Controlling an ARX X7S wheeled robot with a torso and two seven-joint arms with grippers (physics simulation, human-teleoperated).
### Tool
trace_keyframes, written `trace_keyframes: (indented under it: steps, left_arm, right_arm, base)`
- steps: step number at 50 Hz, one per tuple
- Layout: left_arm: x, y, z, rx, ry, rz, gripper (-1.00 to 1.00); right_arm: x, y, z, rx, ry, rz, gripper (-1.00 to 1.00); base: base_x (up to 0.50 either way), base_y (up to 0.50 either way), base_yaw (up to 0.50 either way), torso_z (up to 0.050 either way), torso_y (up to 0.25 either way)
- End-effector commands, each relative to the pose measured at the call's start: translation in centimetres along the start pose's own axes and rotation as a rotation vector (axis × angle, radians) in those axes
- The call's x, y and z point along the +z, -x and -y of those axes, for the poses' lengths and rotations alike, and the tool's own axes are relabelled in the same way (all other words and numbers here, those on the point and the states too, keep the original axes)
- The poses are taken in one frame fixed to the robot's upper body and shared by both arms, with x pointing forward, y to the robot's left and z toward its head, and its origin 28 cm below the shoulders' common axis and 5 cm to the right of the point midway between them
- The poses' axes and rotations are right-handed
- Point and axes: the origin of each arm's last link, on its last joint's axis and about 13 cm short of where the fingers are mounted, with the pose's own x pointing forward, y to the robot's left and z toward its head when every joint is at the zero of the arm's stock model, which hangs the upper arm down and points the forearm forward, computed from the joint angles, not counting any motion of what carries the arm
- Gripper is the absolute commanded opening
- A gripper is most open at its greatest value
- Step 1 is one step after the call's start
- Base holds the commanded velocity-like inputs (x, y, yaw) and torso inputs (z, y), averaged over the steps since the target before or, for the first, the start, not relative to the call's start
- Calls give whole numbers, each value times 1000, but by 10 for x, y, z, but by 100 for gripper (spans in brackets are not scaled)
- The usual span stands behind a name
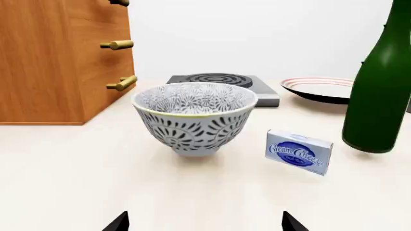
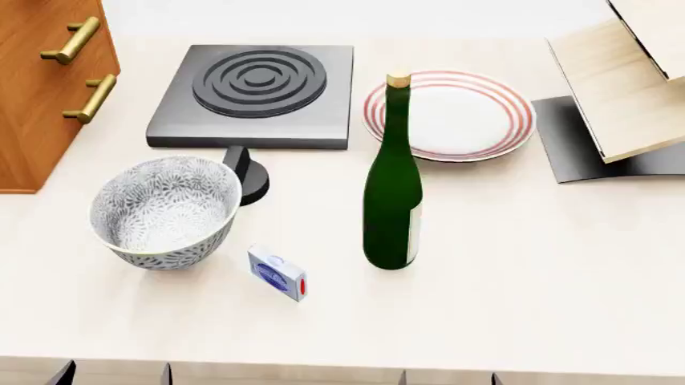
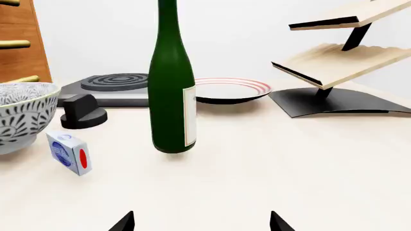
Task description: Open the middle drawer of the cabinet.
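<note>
The cabinet (image 2: 43,88) stands at the worktop's (image 2: 514,281) far left corner, drawer fronts facing the hob (image 2: 257,92). The middle drawer's handle (image 1: 117,45) sits flush with the others, so the drawer reads as closed. A bowl (image 2: 166,210) stands near the cabinet, partly blocking a direct approach. Both grippers wait at the near edge: left fingers (image 1: 119,222) and right fingers (image 3: 123,222) are spread, grasping nothing.
</note>
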Motion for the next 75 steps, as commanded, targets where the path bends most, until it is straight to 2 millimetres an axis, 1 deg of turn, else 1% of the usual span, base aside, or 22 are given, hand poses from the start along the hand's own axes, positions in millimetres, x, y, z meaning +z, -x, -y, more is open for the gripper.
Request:
trace_keyframes:
  steps: [1, 2, 6, 25, 31, 32, 33, 34, 35, 36, 37, 41, 42, 43, 44, 46, 49, 53, 60, 67, 72, 75]
  left_arm:
    - [0, 3, 1, -4, 0, 11, 100]
    - [0, 4, 2, -8, -21, 23, 100]
    - [0, 2, -1, -1, 0, 9, 100]
    - [1, 3, 0, -26, 16, 4, 100]
    - [1, 0, -1, -2, 17, 1, 100]
    - [22, 1, -17, 60, -3, -4, 100]
    - [50, 1, -9, 22, 23, 93, 100]
    - [82, 2, -8, 20, 23, 217, 100]
    - [112, 10, -7, 13, 21, 353, 100]
    - [129, 16, -6, 12, 19, 434, 100]
    - [142, 17, -5, 12, 20, 475, 100]
    - [160, 19, -4, 14, 34, 527, 100]
    - [168, 20, -4, 18, 37, 551, 100]
    - [172, 20, -4, 20, 39, 559, 100]
    - [181, 22, -3, 12, 59, 589, 100]
    - [189, 24, -3, 12, 68, 619, 100]
    - [201, 31, -1, -5, 91, 655, 100]
    - [210, 37, -1, -19, 93, 712, 100]
    - [222, 55, -3, -32, 88, 756, 100]
    - [223, 57, -4, -17, 92, 764, 100]
    - [226, 62, -5, -24, 102, 791, 100]
    - [227, 63, -5, -25, 102, 801, 100]
  right_arm:
    - [1, 3, 2, -21, -4, 6, 100]
    - [1, 2, 3, -24, -7, 6, 100]
    - [1, 0, 0, -17, 4, -1, 100]
    - [4, 0, 1, -18, -1, 8, 100]
    - [4, -1, 1, -21, 1, 15, 100]
    - [28, -3, 13, -78, 152, 35, 100]
    - [50, -1, 6, -58, 131, 31, 100]
    - [79, 1, 7, -73, 136, 110, 100]
    - [109, 8, 6, -81, 128, 256, 100]
    - [131, 16, 6, -89, 124, 359, 100]
    - [144, 17, 7, -91, 120, 392, 100]
    - [159, 19, 5, -84, 135, 431, 100]
    - [166, 19, 3, -76, 140, 450, 100]
    - [169, 19, 3, -76, 144, 458, 100]
    - [176, 21, 1, -67, 147, 490, 100]
    - [181, 22, 0, -68, 151, 493, 100]
    - [193, 27, -3, -65, 161, 548, 100]
    - [203, 32, -5, -65, 180, 604, 100]
    - [203, 37, -5, -74, 190, 671, 100]
    - [205, 42, -7, -59, 207, 749, 100]
    - [206, 49, -8, -39, 212, 846, 100]
    - [205, 49, -7, -39, 202, 837, 100]
  base:
    - [0, 0, 0, 0, 0]
    - [0, 0, 0, 0, 0]
    - [0, 0, 0, 0, 0]
    - [0, 0, 0, 0, 0]
    - [0, 0, 0, 0, 0]
    - [0, 0, 0, 0, 0]
    - [0, 0, 0, 0, 0]
    - [0, 0, 0, 0, 0]
    - [0, 0, 0, 0, 0]
    - [0, 0, 0, 0, 0]
    - [0, 0, 0, 0, 0]
    - [0, 0, 0, 0, 0]
    - [0, 0, 0, 0, 0]
    - [0, 0, 0, 0, 0]
    - [0, 0, 0, 0, 0]
    - [0, 0, 0, 0, 0]
    - [0, 0, 0, 0, 0]
    - [0, 0, 0, 0, 0]
    - [0, 0, 0, 0, 0]
    - [0, 0, 0, 0, 0]
    - [0, 0, 0, 0, 0]
    - [0, 0, 0, 0, 0]
